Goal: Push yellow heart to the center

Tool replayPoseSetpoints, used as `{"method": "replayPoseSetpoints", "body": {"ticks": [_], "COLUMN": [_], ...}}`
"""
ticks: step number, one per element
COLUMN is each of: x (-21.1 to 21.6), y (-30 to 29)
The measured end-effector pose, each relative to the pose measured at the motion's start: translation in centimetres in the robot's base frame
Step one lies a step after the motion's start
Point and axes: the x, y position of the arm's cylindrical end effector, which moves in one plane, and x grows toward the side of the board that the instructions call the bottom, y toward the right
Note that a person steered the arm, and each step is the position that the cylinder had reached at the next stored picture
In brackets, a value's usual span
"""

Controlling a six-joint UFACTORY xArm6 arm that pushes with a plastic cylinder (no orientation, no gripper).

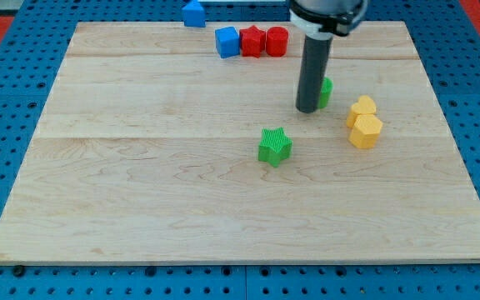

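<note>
Right of frame centre, my tip (307,109) hides a green block (327,90); yellow heart (362,107) just right, unpushed. No jaws: bare rod.

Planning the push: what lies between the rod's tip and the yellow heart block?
Bare wood in the camera view: my tip, beside a green block, has nothing before the yellow heart block.

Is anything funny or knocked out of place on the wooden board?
One blue block sits at the view's top, hanging off the wooden board. A green block hides partly behind my tip. Nothing looks broken or spilled.
</note>
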Motion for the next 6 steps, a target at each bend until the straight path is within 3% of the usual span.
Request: {"method": "replayPoseSetpoints", "body": {"ticks": [3, 4, 6], "x": [6.4, 6.4, 9.6], "y": [3.3, 3.8, 10.8]}}
